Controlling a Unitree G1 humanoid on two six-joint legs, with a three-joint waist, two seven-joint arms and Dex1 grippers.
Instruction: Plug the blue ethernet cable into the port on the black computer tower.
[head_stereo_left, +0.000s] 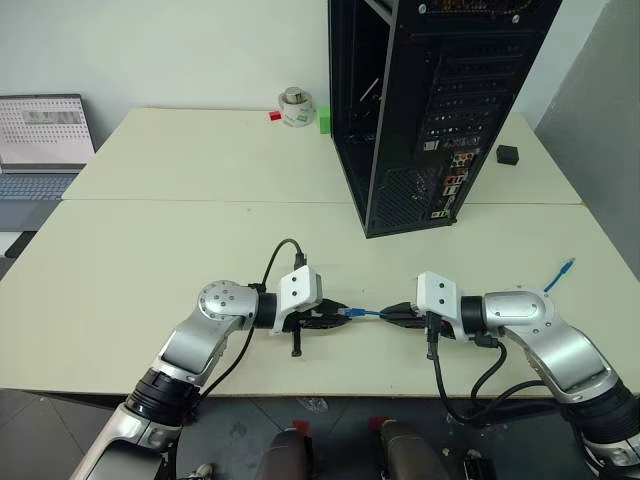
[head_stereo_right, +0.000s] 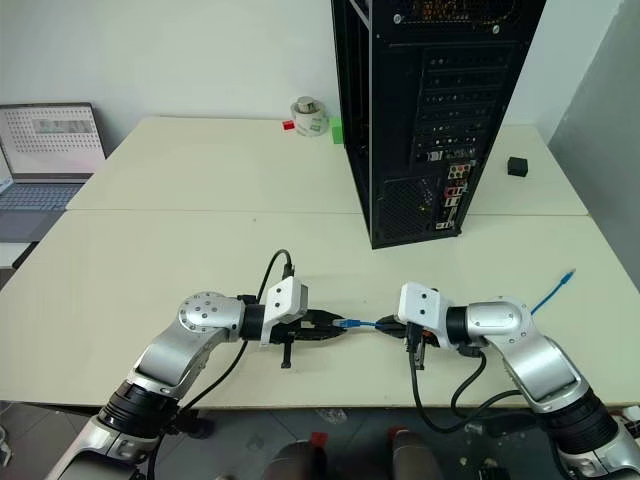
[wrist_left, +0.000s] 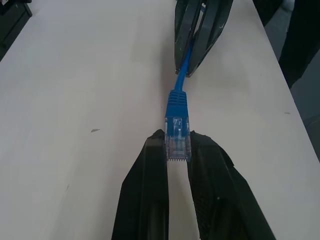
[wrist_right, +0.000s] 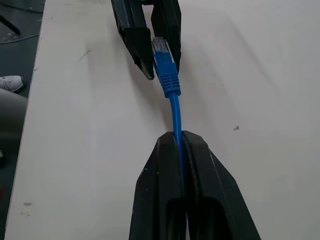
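Blue ethernet cable (head_stereo_left: 364, 313): thin bright-blue cord, stretched in a short span between the two grippers above the near edge of the cream table (head_stereo_left: 200, 250); one clear plastic plug (wrist_left: 178, 137) with a blue boot sits between the fingertips of the left gripper (wrist_left: 177, 150); the cord behind it passes into the right gripper (wrist_right: 178, 137); the far end (head_stereo_left: 566, 267) reappears beyond the right arm, its tip raised near the table's right edge.

Left gripper: two black fingers closed on the clear plug, one finger pressing on each side of it; gripper pointed toward the robot's right.

Right gripper: black fingers pinched together on the blue cord a short way behind the plug, no gap visible between them; gripper pointed toward the robot's left, facing the left one.

Black computer tower (head_stereo_left: 440, 100): tall black case standing upright on the far table, rear panel turned toward the robot; perforated grille, slot covers and a connector cluster with coloured jacks low on the panel (head_stereo_left: 452, 185); well apart from both grippers and from the cable; the port itself too small to single out.

Other items: grey open laptop (head_stereo_left: 40, 150) at the far left; a roll of tape (head_stereo_left: 296, 108) with a small red block (head_stereo_left: 274, 116) and a green block (head_stereo_left: 324, 122) beside the tower's left side; a small black box (head_stereo_left: 508, 154) to the tower's right.
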